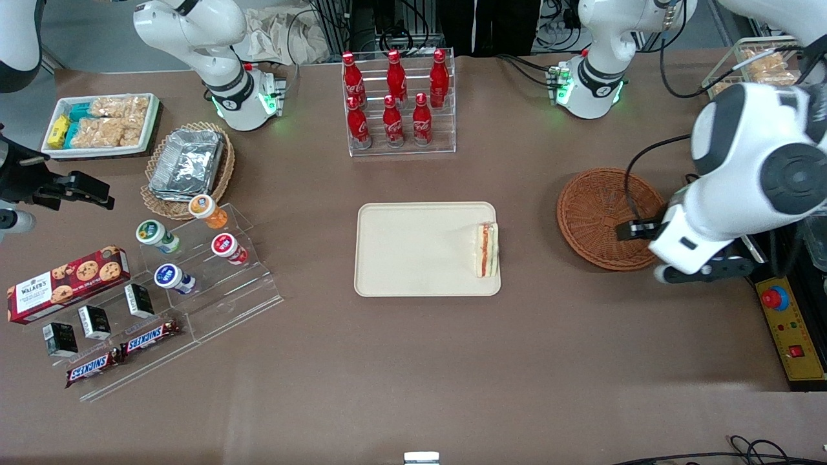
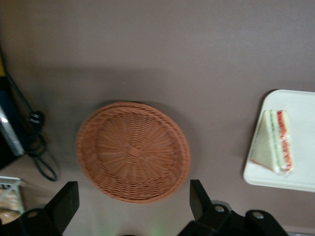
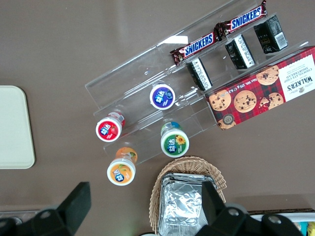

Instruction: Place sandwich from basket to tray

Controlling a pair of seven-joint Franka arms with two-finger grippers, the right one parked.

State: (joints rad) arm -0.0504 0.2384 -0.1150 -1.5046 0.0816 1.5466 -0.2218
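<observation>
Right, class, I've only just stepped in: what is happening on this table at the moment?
The small triangular white-bread sandwich already lies on the flat cream-beige rectangular plastic tray, at the tray's edge nearest the round reddish-brown woven wicker basket, which holds nothing. The left arm's pincer hangs above the basket with its fingers open and nothing between them. The placing looks done, judging by how things lie.
</observation>
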